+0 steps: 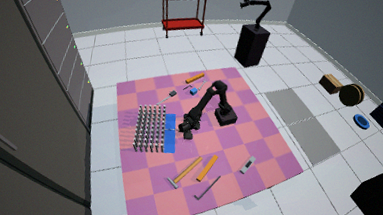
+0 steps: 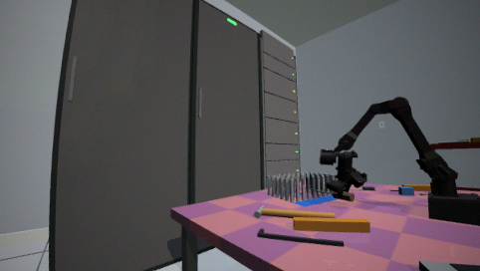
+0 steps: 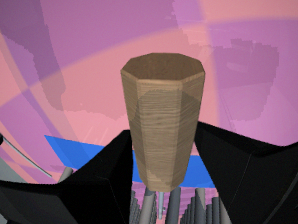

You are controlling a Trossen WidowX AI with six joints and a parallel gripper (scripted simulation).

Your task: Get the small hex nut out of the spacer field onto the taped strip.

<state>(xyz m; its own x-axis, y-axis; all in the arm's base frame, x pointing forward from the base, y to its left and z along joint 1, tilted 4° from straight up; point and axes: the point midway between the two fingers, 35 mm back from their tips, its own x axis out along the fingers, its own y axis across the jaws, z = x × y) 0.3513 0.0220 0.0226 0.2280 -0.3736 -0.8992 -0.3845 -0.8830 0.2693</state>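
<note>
The gripper (image 1: 186, 130) is clamped on a wooden handle (image 3: 164, 116) — a faceted tan shaft that stands out between the black fingers in the wrist view — and hangs low just beside the blue strip (image 1: 169, 134) in front of the spacers (image 1: 149, 128). The spacers stand upright in tidy rows on the checkered table (image 1: 265, 153); the nut cannot be made out in any view — it is too small or hidden among them. A hammer (image 1: 184, 172), an orange block (image 1: 207, 167) and a bent dark key (image 1: 207, 188) lie well apart from the rows.
</note>
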